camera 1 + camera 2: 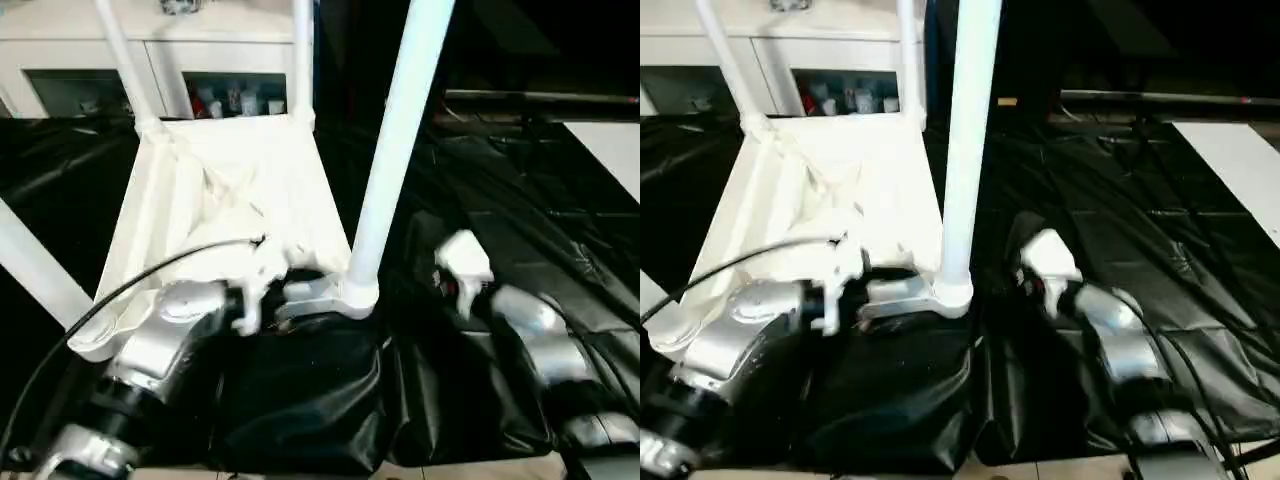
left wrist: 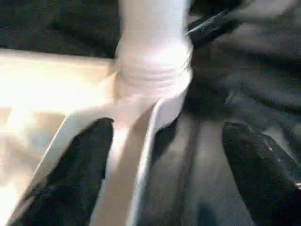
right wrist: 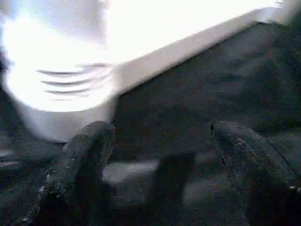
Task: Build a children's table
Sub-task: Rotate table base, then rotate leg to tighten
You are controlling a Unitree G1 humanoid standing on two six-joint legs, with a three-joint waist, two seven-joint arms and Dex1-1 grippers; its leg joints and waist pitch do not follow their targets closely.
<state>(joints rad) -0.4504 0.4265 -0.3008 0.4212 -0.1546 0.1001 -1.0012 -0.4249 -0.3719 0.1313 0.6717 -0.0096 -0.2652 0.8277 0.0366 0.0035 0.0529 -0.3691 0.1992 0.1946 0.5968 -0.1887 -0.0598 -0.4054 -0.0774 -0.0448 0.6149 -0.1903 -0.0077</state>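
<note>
We see the small white plastic children's table [image 1: 225,200] upside down on the black-sheeted table [image 1: 520,230], legs up. Our left gripper [image 2: 164,179] straddles its five-o'clock corner rim, fingers apart; our right gripper [image 3: 160,174], at three o'clock, gapes empty.

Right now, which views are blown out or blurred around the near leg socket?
Right wrist view: the corner socket and tabletop edge are washed out by glare, threads barely showing. Left wrist view: the near leg and its socket are soft, the tabletop glaring. Left eye view: the left gripper is smeared by motion blur; the black sheet shows shiny highlights.
</note>
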